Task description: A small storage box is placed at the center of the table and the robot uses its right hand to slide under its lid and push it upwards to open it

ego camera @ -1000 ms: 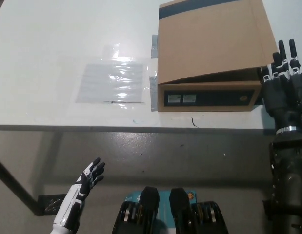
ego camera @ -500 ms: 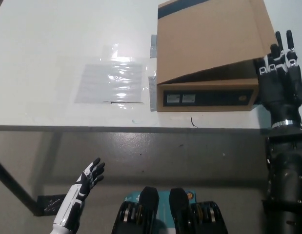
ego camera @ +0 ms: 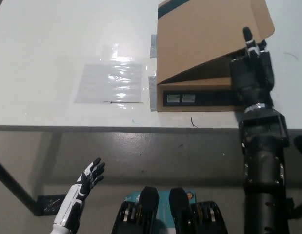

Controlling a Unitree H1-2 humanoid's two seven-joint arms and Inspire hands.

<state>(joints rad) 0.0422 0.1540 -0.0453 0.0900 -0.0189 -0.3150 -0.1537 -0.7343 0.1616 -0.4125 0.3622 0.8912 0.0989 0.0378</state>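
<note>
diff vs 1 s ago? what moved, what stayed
The right hand moved from beside the storage box's right end to picture left, in under the lid, and pushed it up: the lid's right front corner now stands higher and the gap is wider. Nothing gripped; its fingers are apart. The box base, the plastic sheet on the table and the left hand, open at lower left, stayed put.
</note>
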